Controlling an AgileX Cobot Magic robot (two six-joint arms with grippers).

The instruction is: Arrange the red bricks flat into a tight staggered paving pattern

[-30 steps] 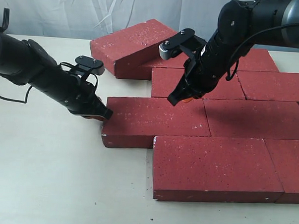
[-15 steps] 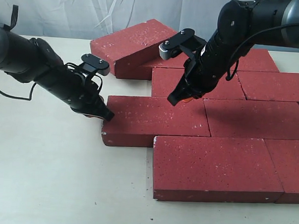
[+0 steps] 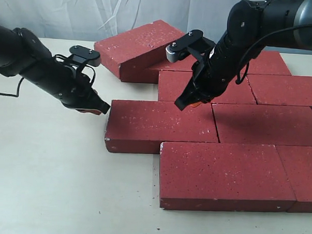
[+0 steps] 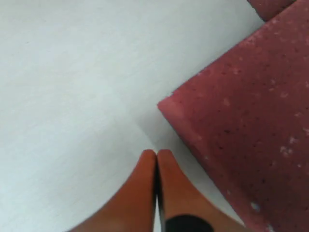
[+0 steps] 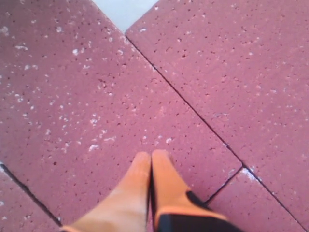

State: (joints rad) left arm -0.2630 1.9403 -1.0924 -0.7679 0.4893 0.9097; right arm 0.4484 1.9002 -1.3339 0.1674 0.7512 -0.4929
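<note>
just now: the left gripper (image 3: 101, 110) has pulled away from the left end of the left middle brick (image 3: 161, 125), which it was touching a moment ago. it hangs just beside that brick's far-left corner, clear of it.
left gripper state: fingers pressed together, nothing between them.
right gripper (image 3: 181, 104): unmoved, clenched on nothing, tips at the far edge of the left middle brick.
left middle brick: flat on the table (image 3: 49, 185), its right end close against its neighbour, with only a thin seam showing.
meaning: the nudge looks finished, and that row reads as tight.
red bricks: nine by my count, some partly hidden. eight lie flat. one tilted brick (image 3: 138, 43) behind the left middle brick leans on another and is not yet laid.
grippers: two.
</note>
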